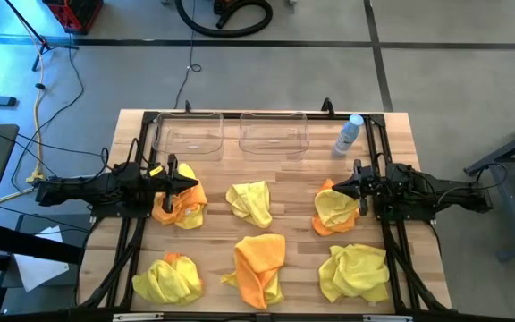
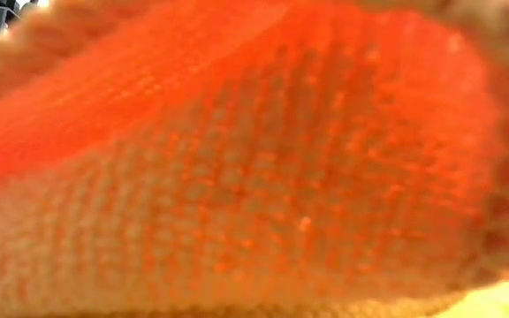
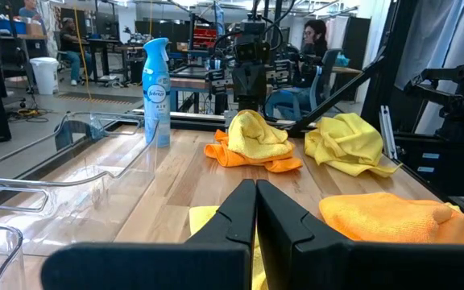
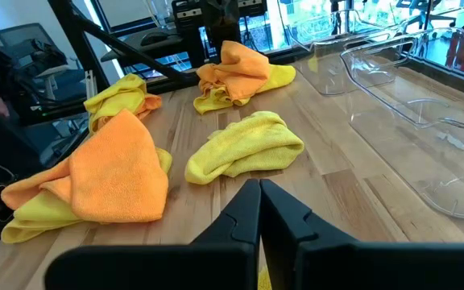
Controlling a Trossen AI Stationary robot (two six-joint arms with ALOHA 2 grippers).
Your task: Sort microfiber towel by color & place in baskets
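Grippers first: from above you see the left gripper (image 1: 184,182) over a yellow-orange towel (image 1: 182,211) near the desk's left edge, the right gripper (image 1: 344,187) over another towel (image 1: 333,211) near its right edge. Both baskets (image 1: 187,136) sit along the far edge. Wrist views show each pair of fingers (image 3: 232,217) pressed together, holding nothing.

You have bare wood down the strip of the wooden counter (image 1: 307,179) between the far row of cloths and the two clear plastic rectangular baskets (image 1: 187,136) (image 1: 274,133) at the far edge. Both baskets stand open-topped with nothing in them. A pale spray bottle with a blue top (image 1: 349,134) stands upright just beside the right basket, narrowing that corner. Crumpled yellow and orange microfiber towels (image 1: 250,202) (image 1: 257,265) (image 1: 354,270) (image 1: 167,278) fill two rows, with narrow wood lanes between them. The left claw (image 1: 189,182) sits over one pile (image 1: 181,207), the right claw (image 1: 336,186) over another (image 1: 334,211). A black frame rail (image 1: 240,114) borders the far edge.
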